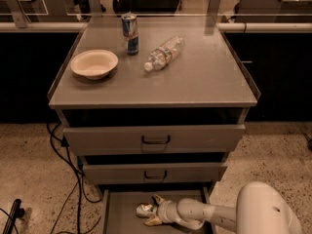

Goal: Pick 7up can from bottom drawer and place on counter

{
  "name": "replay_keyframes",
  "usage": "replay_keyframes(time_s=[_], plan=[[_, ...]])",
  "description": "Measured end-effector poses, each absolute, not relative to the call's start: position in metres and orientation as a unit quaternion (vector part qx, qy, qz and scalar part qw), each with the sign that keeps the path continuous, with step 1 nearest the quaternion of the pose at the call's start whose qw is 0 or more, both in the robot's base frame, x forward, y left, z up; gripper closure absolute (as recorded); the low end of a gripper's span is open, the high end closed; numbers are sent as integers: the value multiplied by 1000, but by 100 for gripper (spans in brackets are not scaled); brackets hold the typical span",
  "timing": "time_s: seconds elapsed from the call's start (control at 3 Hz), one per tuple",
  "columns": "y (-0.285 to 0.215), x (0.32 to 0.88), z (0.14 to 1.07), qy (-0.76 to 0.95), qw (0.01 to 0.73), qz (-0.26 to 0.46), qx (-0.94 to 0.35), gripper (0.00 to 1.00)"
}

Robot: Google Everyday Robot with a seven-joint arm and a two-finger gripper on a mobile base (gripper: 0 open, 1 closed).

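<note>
In the bottom drawer [119,216], bare floor open toward its left wall, the end effector [152,210] stands spread around the small, silvery, green-marked 7up can [144,209] at mid-floor.

Warm, dim light falls from above at 12 o'clock, leaving a pale sheen on the worktop [204,77]. The bowl [94,63] casts a soft shadow toward 6 o'clock. The gripper [152,210], jaws spread, sits in murk at 6 o'clock inside the shaded bottom drawer [122,220].

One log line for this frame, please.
gripper: open, in bottom drawer, at 7up can | 7up can: on drawer floor | counter: 7up can not yet placed
</note>
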State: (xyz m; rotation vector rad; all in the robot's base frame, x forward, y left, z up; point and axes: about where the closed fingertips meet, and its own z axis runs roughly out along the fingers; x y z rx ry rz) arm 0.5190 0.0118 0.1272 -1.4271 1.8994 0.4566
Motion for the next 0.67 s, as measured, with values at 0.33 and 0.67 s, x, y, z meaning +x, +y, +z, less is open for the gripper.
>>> replay_keyframes(time_s=[0.33, 0.67], plan=[[12, 519, 127, 734, 353, 177, -552, 50], [12, 519, 127, 734, 353, 177, -552, 74]])
